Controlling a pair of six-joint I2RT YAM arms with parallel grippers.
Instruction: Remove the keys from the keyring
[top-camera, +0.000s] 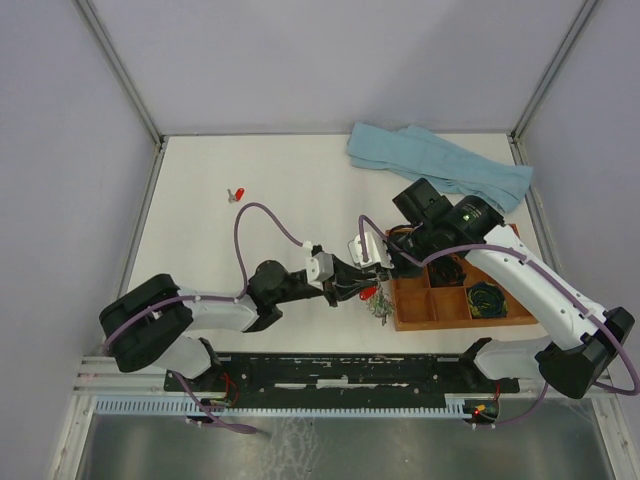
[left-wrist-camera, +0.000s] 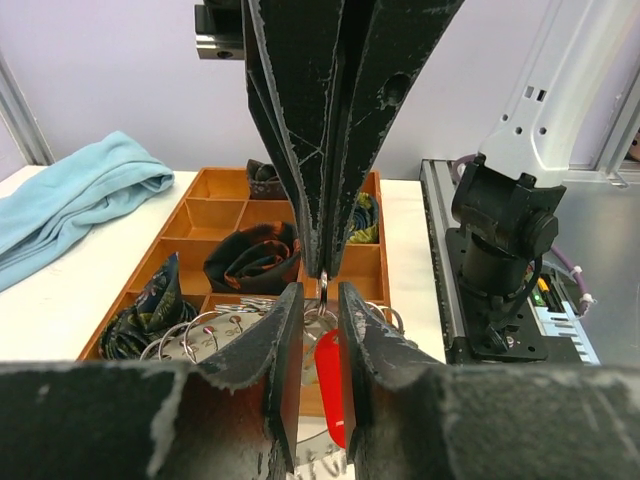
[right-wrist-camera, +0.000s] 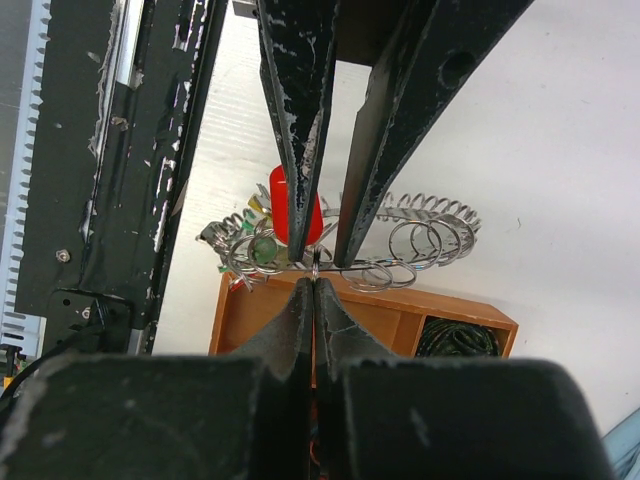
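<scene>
Silvery keyring (top-camera: 380, 305) hangs between both grippers, just left of the wooden tray (top-camera: 415, 308). A loose red key (top-camera: 238, 193) lies well apart, far left.

Left wrist view: left gripper (left-wrist-camera: 320, 300) is narrow and straddles a thin metal ring (left-wrist-camera: 330, 395). Clamped or not, cannot tell.

Right wrist view: right gripper (right-wrist-camera: 313, 290) is pinched tight on a ring loop. Likely an anchor, so the left can pull the key free.

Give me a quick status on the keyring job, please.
Right gripper shut on keyring. Left gripper round metal ring, grip unclear. Nothing blocking.
</scene>
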